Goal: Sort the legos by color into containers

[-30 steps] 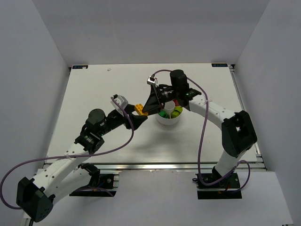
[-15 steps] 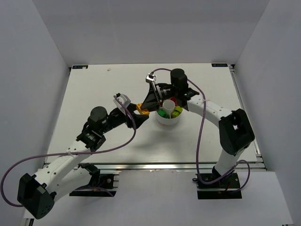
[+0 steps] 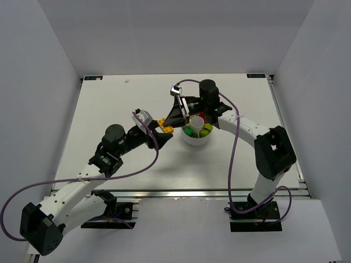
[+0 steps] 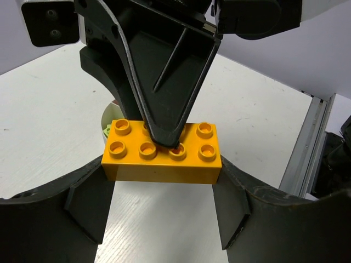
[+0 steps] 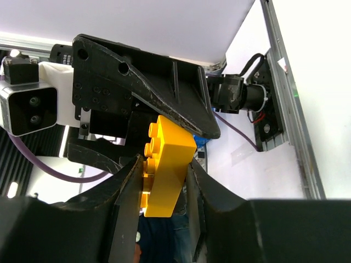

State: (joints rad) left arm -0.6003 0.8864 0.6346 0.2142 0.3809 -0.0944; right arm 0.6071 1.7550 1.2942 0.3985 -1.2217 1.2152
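Observation:
An orange 2x4 lego brick (image 3: 165, 126) hangs in the air just left of the white divided dish (image 3: 196, 143), gripped by both arms. My left gripper (image 3: 163, 131) clamps the brick's two short ends in the left wrist view (image 4: 162, 181), where the brick (image 4: 164, 164) sits studs up. My right gripper (image 3: 170, 124) pinches it by the studded top and the underside in the right wrist view (image 5: 164, 167); the brick (image 5: 167, 164) shows there edge-on. The dish holds red (image 3: 202, 117), dark green (image 3: 190, 132) and lime (image 3: 207, 129) legos in separate wedges.
The dish rim (image 4: 107, 116) shows behind the brick in the left wrist view. The right arm (image 3: 247, 129) arches over the dish from the right. Purple cables trail from both wrists. White walls enclose the table on three sides.
My left arm has barely moved, and its fingers still sit on the brick's ends. The right gripper has shifted slightly and has closed on the brick.

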